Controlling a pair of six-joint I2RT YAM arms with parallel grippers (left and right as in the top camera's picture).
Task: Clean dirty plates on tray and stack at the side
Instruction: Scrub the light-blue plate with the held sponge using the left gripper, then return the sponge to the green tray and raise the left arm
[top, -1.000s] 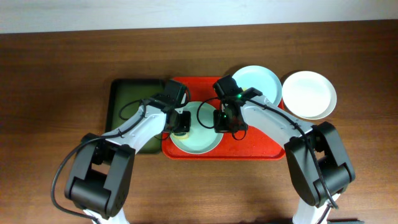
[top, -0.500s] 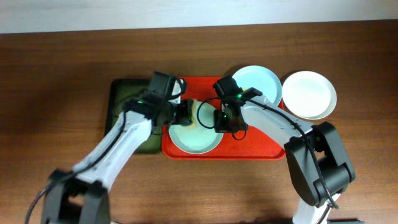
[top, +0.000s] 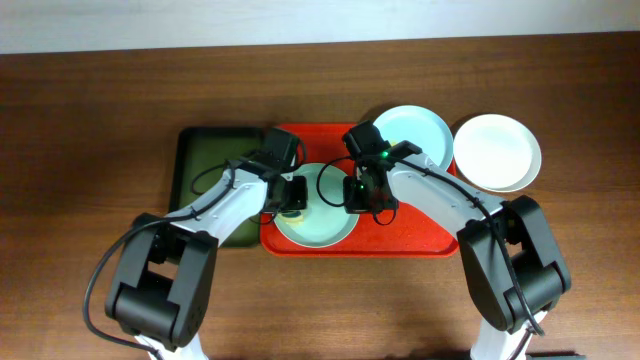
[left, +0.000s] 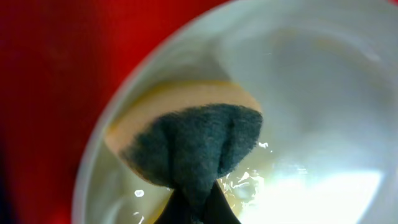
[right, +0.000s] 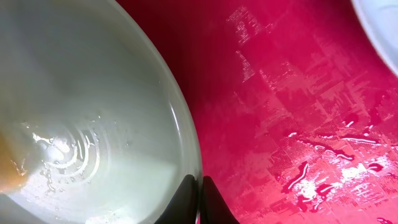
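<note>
A pale blue-green plate (top: 322, 212) lies on the red tray (top: 420, 232). My left gripper (top: 291, 195) is shut on a sponge (left: 189, 140) with a yellow body and dark green scouring face, pressed on the plate's left inside (left: 298, 93). My right gripper (top: 352, 192) is shut on the plate's right rim (right: 189, 143), pinching it between the fingertips (right: 198, 186). A second pale blue-green plate (top: 413, 133) sits at the tray's back right corner. A white plate (top: 497, 152) lies on the table to the right of the tray.
A dark green tray (top: 205, 165) lies just left of the red tray, partly under my left arm. The red tray's surface is wet (right: 311, 174). Brown wooden table (top: 90, 130) surrounds everything.
My left gripper with the sponge swept up to the plate's back left half a second ago, then came back to the plate's left side. The right gripper has not moved.
</note>
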